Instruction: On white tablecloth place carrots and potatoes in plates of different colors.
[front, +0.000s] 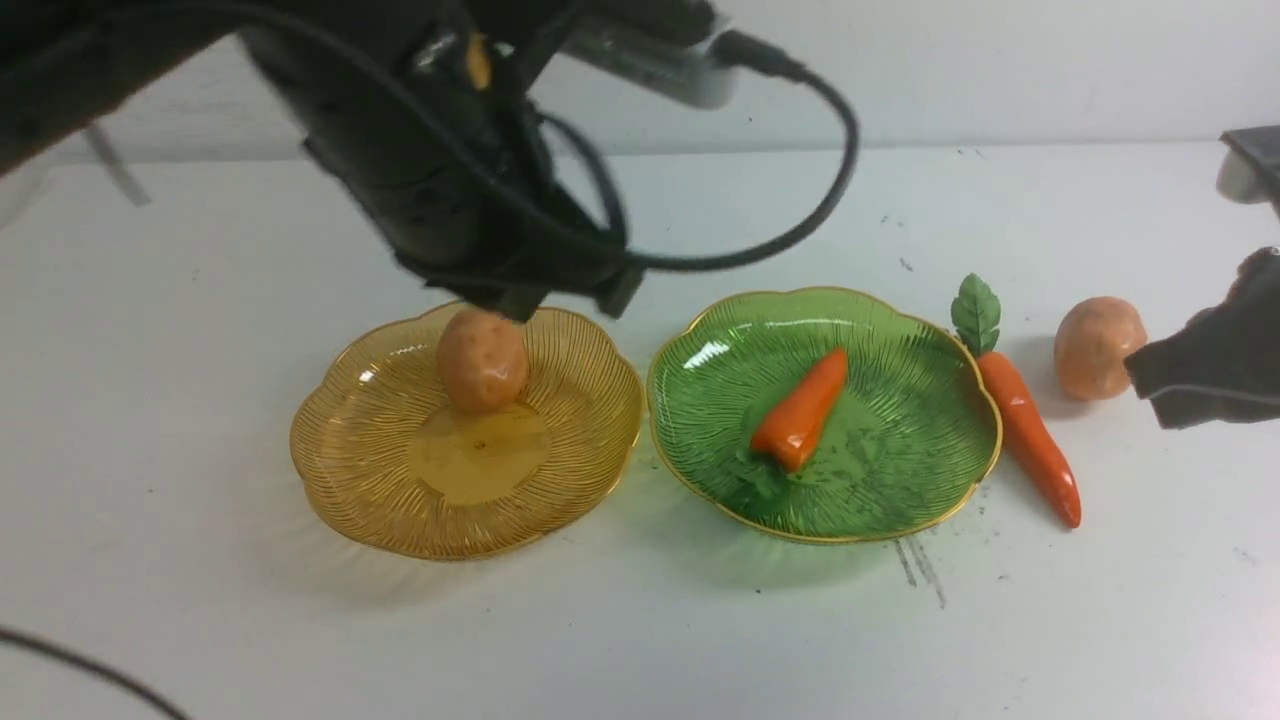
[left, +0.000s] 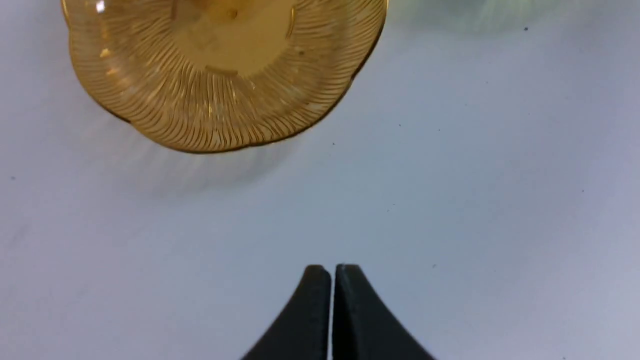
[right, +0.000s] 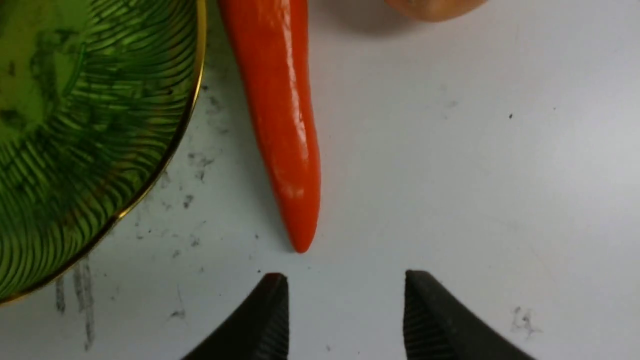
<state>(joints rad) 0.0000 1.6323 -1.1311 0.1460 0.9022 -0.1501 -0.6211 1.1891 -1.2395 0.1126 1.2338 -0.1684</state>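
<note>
On the white tablecloth (front: 640, 640) stand an amber plate (front: 340, 470) and a green plate (front: 930, 330). One potato (front: 482, 360) rests in the amber plate, under my left arm (front: 450, 180). A short carrot (front: 800, 410) lies in the green plate. A longer carrot (front: 1030, 430) lies on the cloth just right of that plate, with a second potato (front: 1098, 347) beyond it. My left gripper (left: 332, 270) is shut and empty above bare cloth near the amber plate (left: 225, 110). My right gripper (right: 345, 280) is open, empty, just short of the long carrot's tip (right: 300, 240).
A black cable (front: 830, 180) loops from the left arm over the back of the table. A dark object (front: 1250, 160) sits at the far right edge. Dark scuffs (front: 920, 565) mark the cloth in front of the green plate. The right arm (front: 1210, 370) enters from the right.
</note>
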